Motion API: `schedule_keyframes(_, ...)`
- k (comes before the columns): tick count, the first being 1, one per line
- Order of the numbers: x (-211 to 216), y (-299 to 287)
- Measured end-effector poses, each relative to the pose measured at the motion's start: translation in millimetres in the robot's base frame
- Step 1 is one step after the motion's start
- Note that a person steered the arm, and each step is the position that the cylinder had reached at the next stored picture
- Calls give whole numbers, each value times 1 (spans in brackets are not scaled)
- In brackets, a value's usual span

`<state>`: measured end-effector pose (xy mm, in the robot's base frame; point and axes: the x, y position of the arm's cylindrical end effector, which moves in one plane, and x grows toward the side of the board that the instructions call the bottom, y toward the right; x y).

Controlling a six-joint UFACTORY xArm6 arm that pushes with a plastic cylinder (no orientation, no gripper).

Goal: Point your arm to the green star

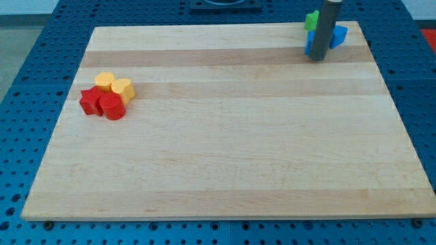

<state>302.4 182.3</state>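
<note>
The green star [312, 20] lies near the board's top right corner, partly hidden behind my rod. My tip [317, 58] rests on the board just below it, at the bottom edge of the blue blocks. A blue block [338, 35] lies to the right of the rod, and a sliver of blue [308, 45] shows at the rod's left side; their shapes are hard to make out.
At the view's left lies a tight cluster: a yellow hexagon-like block [104, 80], a yellow heart-shaped block, a red star-like block [89, 100] and a red cylinder [112, 107]. The wooden board [231, 136] sits on a blue perforated table.
</note>
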Motion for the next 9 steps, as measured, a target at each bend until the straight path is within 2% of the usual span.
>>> schedule_keyframes(2,4,0)
schedule_keyframes(3,53,14)
schedule_keyframes(4,65,58)
schedule_keyframes(6,4,152)
schedule_keyframes(7,-11,163)
schedule_keyframes(9,-110,163)
